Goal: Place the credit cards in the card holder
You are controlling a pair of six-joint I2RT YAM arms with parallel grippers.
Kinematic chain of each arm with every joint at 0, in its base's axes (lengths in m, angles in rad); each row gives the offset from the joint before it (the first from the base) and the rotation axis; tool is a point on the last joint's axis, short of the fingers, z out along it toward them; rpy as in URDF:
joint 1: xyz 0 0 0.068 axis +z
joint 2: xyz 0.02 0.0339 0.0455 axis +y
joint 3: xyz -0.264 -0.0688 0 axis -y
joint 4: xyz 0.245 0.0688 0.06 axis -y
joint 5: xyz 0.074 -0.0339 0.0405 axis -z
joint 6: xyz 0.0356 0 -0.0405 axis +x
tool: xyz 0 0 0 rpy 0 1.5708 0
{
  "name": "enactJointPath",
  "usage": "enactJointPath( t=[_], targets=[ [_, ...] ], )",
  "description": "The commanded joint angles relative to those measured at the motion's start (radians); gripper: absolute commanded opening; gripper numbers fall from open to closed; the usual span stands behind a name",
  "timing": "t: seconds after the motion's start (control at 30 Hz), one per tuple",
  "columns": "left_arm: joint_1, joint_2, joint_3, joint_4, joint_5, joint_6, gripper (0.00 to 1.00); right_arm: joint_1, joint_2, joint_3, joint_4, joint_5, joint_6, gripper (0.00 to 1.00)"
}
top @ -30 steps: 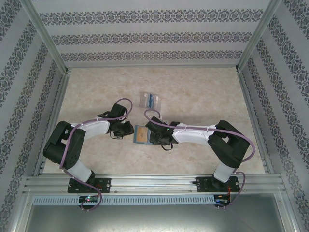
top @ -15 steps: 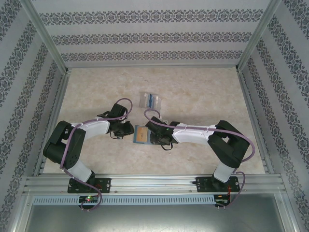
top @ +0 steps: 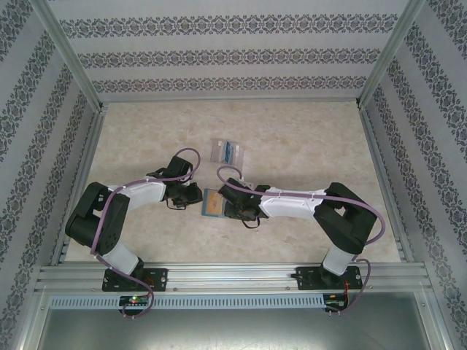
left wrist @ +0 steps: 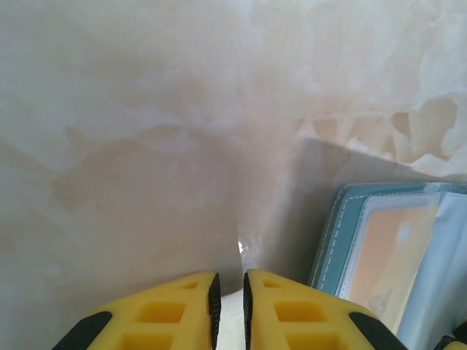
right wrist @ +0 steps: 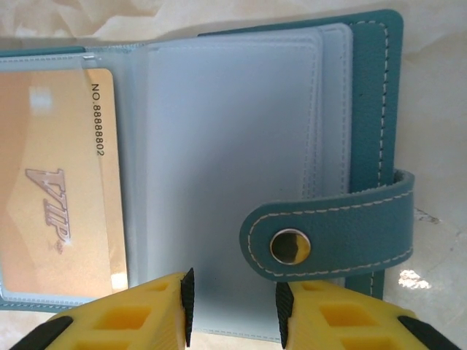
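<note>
Now, orange card (right wrist: 58, 182) in wallet (right wrist: 372, 87), blue card (top: 231, 152) seemingly in card holder (top: 216, 152)

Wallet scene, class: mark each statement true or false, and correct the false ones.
1. The wallet lies open. True.
2. The orange card sits in one of the wallet's clear sleeves. True.
3. The left end effector grips the orange card. False: its fingers are nearly together on nothing, beside the wallet.
4. The right end effector has its jaws pressed together. False: they stand apart over a clear sleeve.
5. The blue card lies farther from the arm bases than the wallet, at the clear holder. True.
</note>
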Motion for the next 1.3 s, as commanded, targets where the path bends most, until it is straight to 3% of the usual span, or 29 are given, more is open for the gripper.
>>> enactJointPath(
  t=[0.0, 0.9, 1.27],
  targets=[
    [-0.043, 0.072, -0.027, 0.123, 0.112, -0.013, 0.2, 0.021, -0.04, -0.012, -0.058, 0.058, 0.019, 0.37],
    [-0.044, 0.068, -0.04, 0.138, 0.116, -0.015, 0.2, 0.033, 0.012, -0.009, -0.049, 0.039, 0.043, 0.4],
    [-0.044, 0.067, -0.038, 0.138, 0.12, -0.012, 0.2, 0.032, 0.015, -0.004, -0.007, 0.024, 0.017, 0.36]
  ],
)
